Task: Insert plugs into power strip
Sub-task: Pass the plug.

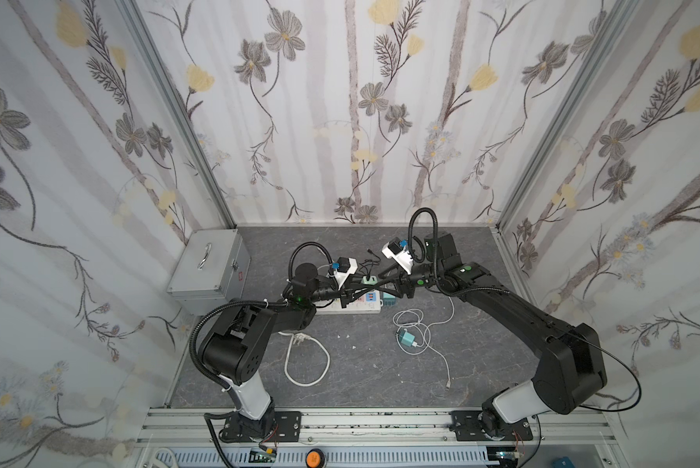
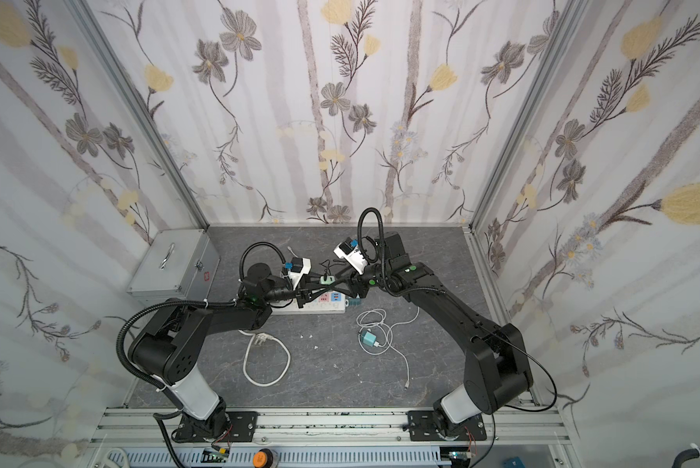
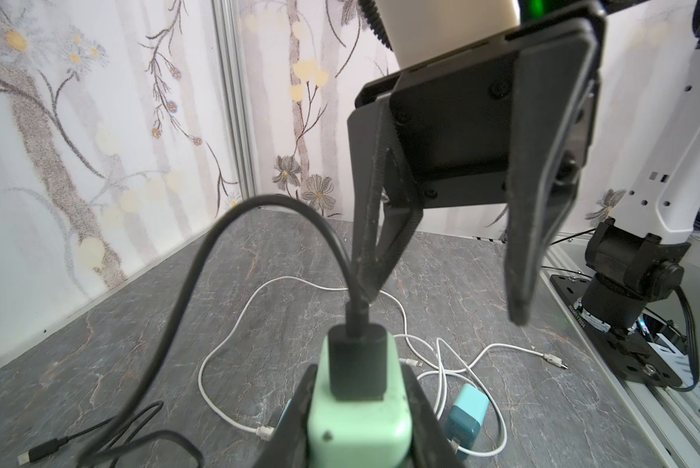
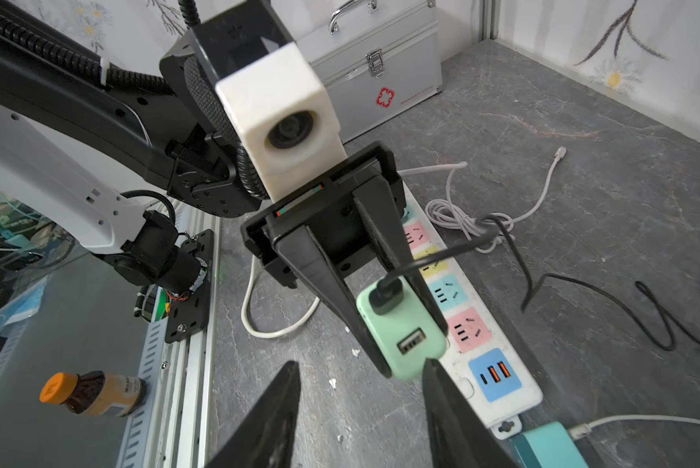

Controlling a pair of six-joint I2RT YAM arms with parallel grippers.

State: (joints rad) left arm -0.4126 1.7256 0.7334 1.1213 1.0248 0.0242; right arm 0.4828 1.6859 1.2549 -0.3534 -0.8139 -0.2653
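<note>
- The step in hand looks like a handover or regrasp of the mint plug (image 3: pixel 360 429) before it goes into the strip (image 4: pixel 468 330).
- To do it well, the right end effector (image 3: pixel 441 304) should centre its jaws on the plug's two free flat sides, clear of the black cable (image 3: pixel 202 259) and its connector. It should close squarely so the cube does not twist.
- The left end effector (image 4: pixel 409 344) should let go only once the other grip is firm.
- The prongs are hidden, so their direction needs checking before any push down. They should end up upright over a free socket.
- The left end effector is narrowly set and clamps the plug by two opposite sides, holding it in the air just above the strip's pink and blue sockets.
- The right end effector stands about half open and holds nothing. One fingertip is right at the plug and its cable connector; whether it touches cannot be told.
- A teal plug (image 1: pixel 406 338) lies on the worktop (image 1: pixel 360 364) among white cable, and another (image 4: pixel 542 445) lies just beside the strip's end.
</note>
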